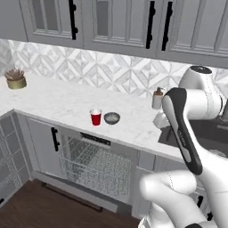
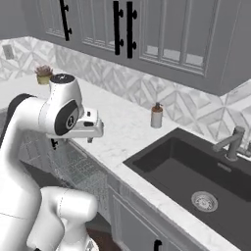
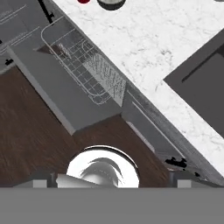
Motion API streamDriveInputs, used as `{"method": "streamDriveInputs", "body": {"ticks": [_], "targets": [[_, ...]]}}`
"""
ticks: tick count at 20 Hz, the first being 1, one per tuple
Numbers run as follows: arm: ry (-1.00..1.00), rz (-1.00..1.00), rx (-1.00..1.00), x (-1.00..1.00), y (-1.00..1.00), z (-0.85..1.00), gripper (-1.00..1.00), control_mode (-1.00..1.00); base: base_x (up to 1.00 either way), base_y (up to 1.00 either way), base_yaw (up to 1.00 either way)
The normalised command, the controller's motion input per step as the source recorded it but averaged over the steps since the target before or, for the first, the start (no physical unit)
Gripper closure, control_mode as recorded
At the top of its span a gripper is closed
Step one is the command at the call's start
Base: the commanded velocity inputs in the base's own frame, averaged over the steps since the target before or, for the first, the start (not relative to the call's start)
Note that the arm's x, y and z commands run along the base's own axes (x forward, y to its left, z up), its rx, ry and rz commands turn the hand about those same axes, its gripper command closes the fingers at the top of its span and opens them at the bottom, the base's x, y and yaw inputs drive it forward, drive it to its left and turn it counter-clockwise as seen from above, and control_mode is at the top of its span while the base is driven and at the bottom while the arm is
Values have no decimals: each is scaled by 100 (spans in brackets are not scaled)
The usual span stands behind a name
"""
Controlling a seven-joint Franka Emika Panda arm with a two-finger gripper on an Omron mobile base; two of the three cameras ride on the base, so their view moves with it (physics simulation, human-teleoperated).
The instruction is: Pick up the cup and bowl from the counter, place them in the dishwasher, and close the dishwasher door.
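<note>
The white arm rises from the lower right of the left base view, folds at a dark-trimmed elbow in the right middle, and reaches back over the counter's [image 1: 67, 104] front edge. In the right base view the gripper [image 2: 90, 128] sits left of centre, pointing down above the counter edge; its fingers stand spread wide and hold nothing.

The cup [image 1: 95, 117] stands upright at centre of the left base view, near the counter's front edge, mouth up, long axis vertical. It is red, tapering downward, with a white rim. Just to its right, apart from it, the bowl [image 1: 111, 118] sits upright, shallow, grey, with a pale inside. Both appear cut off at the hand view's top edge.

Below them the dishwasher [image 1: 95, 167] is open, silver wire rack drawn out, and the dishwasher door [image 3: 57, 94] is let down over the dark wood floor [image 3: 26, 140].

At the right of the right base view lie a dark sink [image 2: 196, 171] and faucet [image 2: 230, 143], with a soap dispenser [image 2: 156, 115] behind.
</note>
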Motion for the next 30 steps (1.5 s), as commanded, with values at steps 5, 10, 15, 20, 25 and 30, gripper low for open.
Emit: {"method": "streamDriveInputs", "body": {"ticks": [5,10,15,20,25,30], "targets": [[0,0,0,0,0,0,-100,100,32,0,51],[0,0,0,0,0,0,-100,100,45,0,48],[0,0,0,0,0,0,-100,100,43,-2,31],[0,0,0,0,0,0,-100,100,44,-21,16],[0,0,0,0,0,0,-100,100,38,-46,17],[0,0,0,0,0,0,-100,100,-14,-25,26]]}}
